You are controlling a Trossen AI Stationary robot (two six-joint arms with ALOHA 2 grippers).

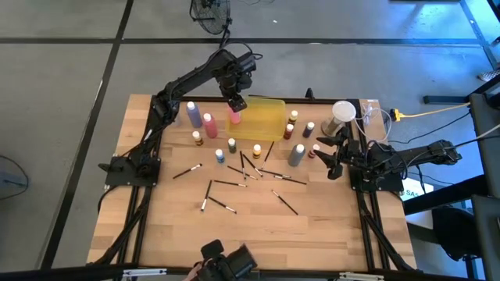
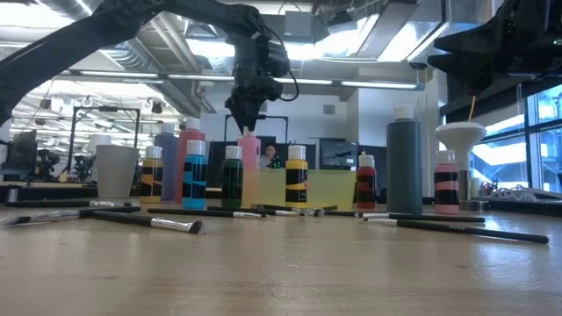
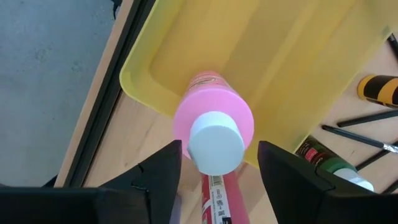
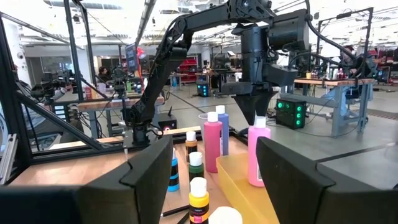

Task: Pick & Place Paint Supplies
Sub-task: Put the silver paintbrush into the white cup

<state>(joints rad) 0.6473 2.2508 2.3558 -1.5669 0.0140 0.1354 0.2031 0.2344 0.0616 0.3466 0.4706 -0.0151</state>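
Note:
A tall pink squeeze bottle [image 1: 234,117] with a white cap [image 3: 216,142] stands upright inside the translucent yellow tray [image 1: 262,119], at its left end. My left gripper [image 3: 219,155] hangs over it, pointing down and open, one finger on each side of the cap with a gap on both sides. A second pink bottle [image 1: 209,125] and a purple one [image 1: 192,114] stand left of the tray. The grey bottle [image 1: 297,154], small white-capped bottles [image 1: 256,150] and dark brushes [image 1: 234,183] are on the table. My right gripper [image 1: 326,152] waits open near the right edge.
A pale cup stands at the far right, with small bottles [image 1: 291,131] between it and the tray. Brushes lie scattered across the table's middle. The near part of the wooden table [image 1: 258,242] is bare. A yellow cable [image 1: 437,113] runs off to the right.

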